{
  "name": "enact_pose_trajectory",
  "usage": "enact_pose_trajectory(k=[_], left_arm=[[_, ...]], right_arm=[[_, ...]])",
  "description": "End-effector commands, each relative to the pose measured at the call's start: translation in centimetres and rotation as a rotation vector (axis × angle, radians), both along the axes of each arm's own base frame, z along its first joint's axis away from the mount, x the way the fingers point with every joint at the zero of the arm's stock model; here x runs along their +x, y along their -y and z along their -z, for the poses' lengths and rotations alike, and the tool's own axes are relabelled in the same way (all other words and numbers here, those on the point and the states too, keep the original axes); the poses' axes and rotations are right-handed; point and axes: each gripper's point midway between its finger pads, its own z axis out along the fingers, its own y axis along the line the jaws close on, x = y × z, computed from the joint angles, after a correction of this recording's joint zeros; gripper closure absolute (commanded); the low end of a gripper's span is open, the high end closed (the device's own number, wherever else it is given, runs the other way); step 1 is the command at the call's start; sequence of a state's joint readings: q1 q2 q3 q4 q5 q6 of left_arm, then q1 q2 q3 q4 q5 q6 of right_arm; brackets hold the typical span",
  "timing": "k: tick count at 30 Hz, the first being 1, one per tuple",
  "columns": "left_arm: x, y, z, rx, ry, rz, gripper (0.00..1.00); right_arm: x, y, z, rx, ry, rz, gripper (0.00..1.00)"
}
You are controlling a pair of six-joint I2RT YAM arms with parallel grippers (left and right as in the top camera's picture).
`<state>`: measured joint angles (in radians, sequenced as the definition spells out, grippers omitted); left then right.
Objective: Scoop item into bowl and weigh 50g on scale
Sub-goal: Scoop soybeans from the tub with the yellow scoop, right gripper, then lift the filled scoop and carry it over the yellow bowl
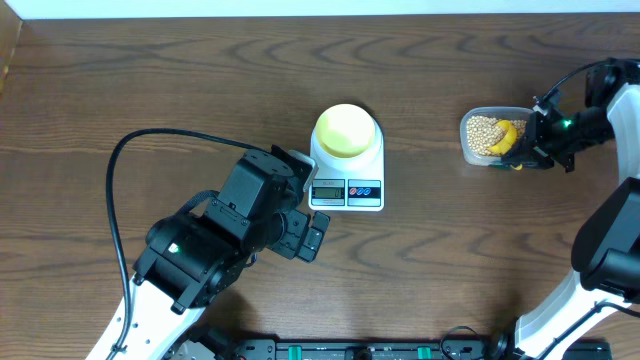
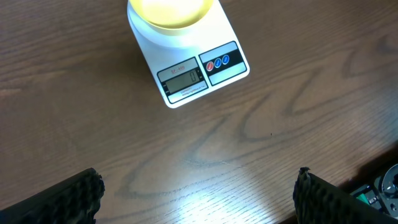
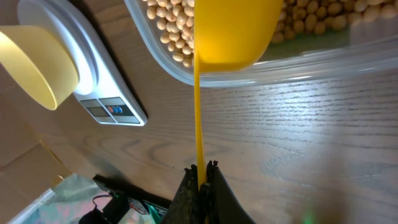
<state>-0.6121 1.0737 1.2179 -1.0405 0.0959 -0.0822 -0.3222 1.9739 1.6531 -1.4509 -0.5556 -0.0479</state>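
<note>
dark wood-grain table (image 1: 150, 80); bowl (image 1: 345, 130) on scale (image 1: 372, 190), mid-table.

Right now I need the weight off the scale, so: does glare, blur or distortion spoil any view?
Overhead: even light, sharp, but the scale display is too small to read. Left wrist: pale sheen on the table, display digits faint. Right wrist: the yellow spoon looms large and soft; scale tilted.
</note>
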Motion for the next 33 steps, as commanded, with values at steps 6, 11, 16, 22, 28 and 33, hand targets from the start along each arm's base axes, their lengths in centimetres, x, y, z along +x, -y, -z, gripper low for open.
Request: enact_pose_trajectory(k=[6,11,16,22,28,33], left_arm=[[0.1,0.0,-0.3,-0.007,0.002,-0.007,0.00],[0.1,0.0,-0.3,-0.007,0.002,-0.007,0.00],[0.1,0.0,-0.3,-0.007,0.002,-0.007,0.00],[0.1,0.0,-0.3,-0.007,0.002,-0.007,0.00],[0.1,0.0,-0.3,-0.007,0.002,-0.007,0.00],[0.1,0.0,-0.3,-0.007,0.002,-0.007,0.00]], right_arm=[[0.3,1.0,-0.9,0.079,0.067,-0.001,0.99],[-0.2,1.2,-1.6,0.137,0.100,-0.014,0.99],[-0.4,1.0,-2.9,0.230,0.170,-0.034,0.99],[-0.7,1.1,-3.7,0.278,0.210,-0.042,0.99],[-0.6,1.1,-4.2,0.301,0.242,-0.050,0.99],[-0.4,-0.3,-6.1,0.412,0.330,-0.065,0.99]])
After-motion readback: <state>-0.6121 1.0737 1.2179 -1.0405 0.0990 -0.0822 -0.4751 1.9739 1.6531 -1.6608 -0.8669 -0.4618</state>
